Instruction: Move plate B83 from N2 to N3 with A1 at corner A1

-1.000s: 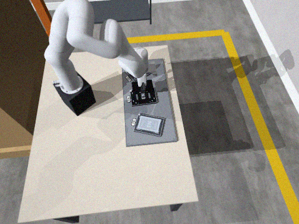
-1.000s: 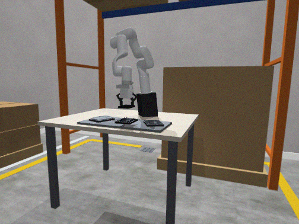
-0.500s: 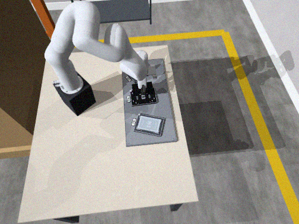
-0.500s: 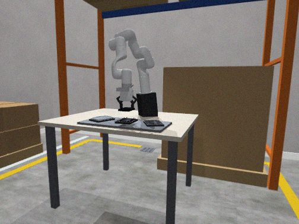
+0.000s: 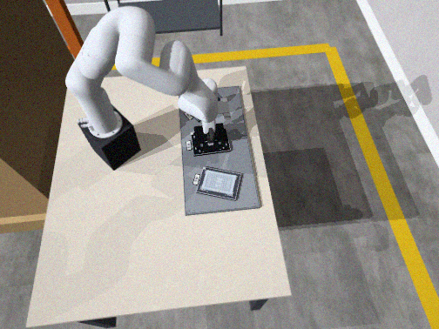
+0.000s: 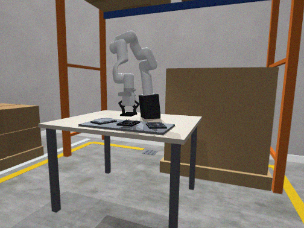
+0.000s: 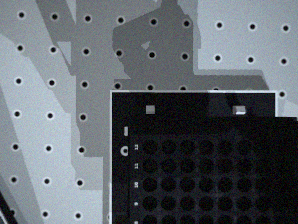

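My gripper [image 5: 210, 136] is shut on the black well plate B83 [image 5: 216, 140] and holds it in the air over the middle nest N3 [image 6: 128, 122] of the grey deck. In the exterior view the gripper [image 6: 129, 109] and the plate [image 6: 129, 114] hang a little above the deck. In the wrist view the plate's dark wells [image 7: 210, 175] fill the lower right, and the white-edged black nest [image 7: 192, 102] shows beneath it, offset a little. The far nest N2 [image 5: 205, 109] lies partly hidden under my arm. The light plate B38 [image 5: 219, 183] sits on the near nest N1.
The grey perforated deck [image 5: 219, 152] lies on the beige table, near its right edge. Small signs [image 5: 188, 144] [image 5: 197, 178] stand left of the nests. My black base block [image 5: 111, 144] is at the table's left. A large cardboard box [image 6: 220, 120] stands behind the table.
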Robot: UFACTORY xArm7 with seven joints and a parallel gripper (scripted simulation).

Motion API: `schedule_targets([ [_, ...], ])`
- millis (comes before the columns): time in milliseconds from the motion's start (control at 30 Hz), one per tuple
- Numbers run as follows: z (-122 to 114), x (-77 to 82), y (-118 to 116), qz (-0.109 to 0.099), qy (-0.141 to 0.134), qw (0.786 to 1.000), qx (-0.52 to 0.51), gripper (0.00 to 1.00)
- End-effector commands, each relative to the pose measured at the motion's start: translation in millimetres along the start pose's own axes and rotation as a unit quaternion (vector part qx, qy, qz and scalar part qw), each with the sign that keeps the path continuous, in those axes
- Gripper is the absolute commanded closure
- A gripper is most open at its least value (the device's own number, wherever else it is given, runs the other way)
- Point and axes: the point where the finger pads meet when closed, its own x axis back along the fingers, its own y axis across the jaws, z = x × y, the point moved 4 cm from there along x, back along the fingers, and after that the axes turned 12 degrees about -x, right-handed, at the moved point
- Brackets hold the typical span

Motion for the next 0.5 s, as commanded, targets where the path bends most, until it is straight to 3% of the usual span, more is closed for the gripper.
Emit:
schedule_targets([
  [0, 1, -7.1, 0, 0.000, 0.002, 1.000, 0.000, 1.00],
  [467, 1, -27.1, 0, 0.000, 0.002, 1.000, 0.000, 1.00],
])
